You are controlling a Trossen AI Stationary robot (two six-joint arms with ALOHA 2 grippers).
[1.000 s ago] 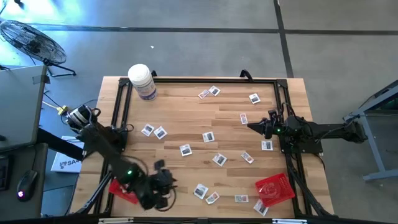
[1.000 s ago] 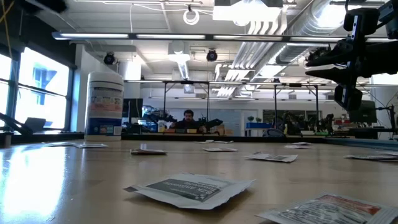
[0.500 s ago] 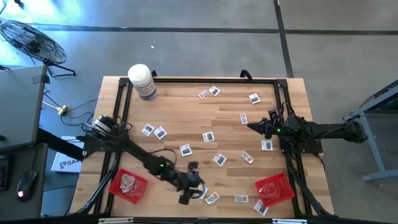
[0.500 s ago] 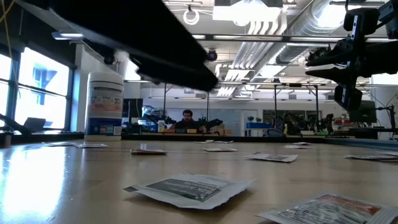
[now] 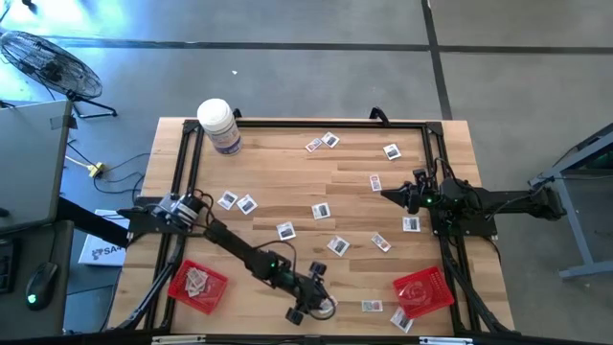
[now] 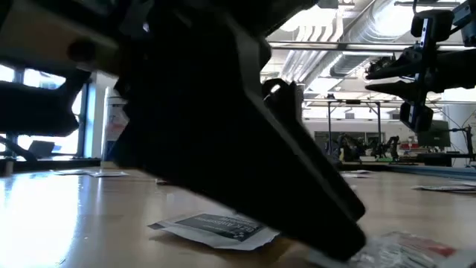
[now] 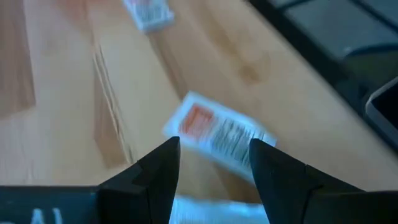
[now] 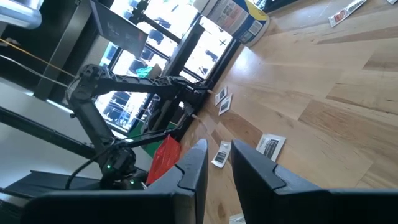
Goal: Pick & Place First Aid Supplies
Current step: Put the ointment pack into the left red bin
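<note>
Tabletop (image 5: 287, 182): packet (image 7: 217, 134) just beyond open left pincer (image 7: 214, 171).

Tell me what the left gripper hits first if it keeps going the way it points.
Probably a packet: it lies on the table straight ahead between the open left gripper fingers. How far off it is cannot be told.

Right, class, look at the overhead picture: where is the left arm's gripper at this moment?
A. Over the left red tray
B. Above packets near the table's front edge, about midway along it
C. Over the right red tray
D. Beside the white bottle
B: the left gripper reaches out over the packets near the front edge, its fingers apart, well clear of the left red tray, the right red tray and the bottle.
</note>
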